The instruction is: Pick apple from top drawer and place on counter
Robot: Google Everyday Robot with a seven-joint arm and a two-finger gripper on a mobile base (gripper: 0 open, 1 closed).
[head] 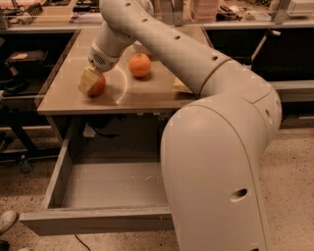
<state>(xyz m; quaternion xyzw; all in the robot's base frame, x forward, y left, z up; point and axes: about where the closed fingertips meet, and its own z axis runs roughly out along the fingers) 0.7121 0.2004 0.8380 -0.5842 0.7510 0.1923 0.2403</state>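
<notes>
The apple (97, 87), red with a yellowish patch, is at the counter's (68, 100) front left, resting on it or just above it; I cannot tell which. My gripper (91, 81) reaches down from above and is shut on the apple, with a tan finger pad (86, 80) against its left side. The top drawer (113, 185) is pulled open below the counter. Its grey floor is bare where it shows, and my arm hides its right part.
An orange (140, 65) sits on the counter right of the apple. A yellow snack bag (179, 87) peeks out behind my arm. A cluttered workbench (49, 13) runs along the back. A shoe (7, 220) is on the floor at the lower left.
</notes>
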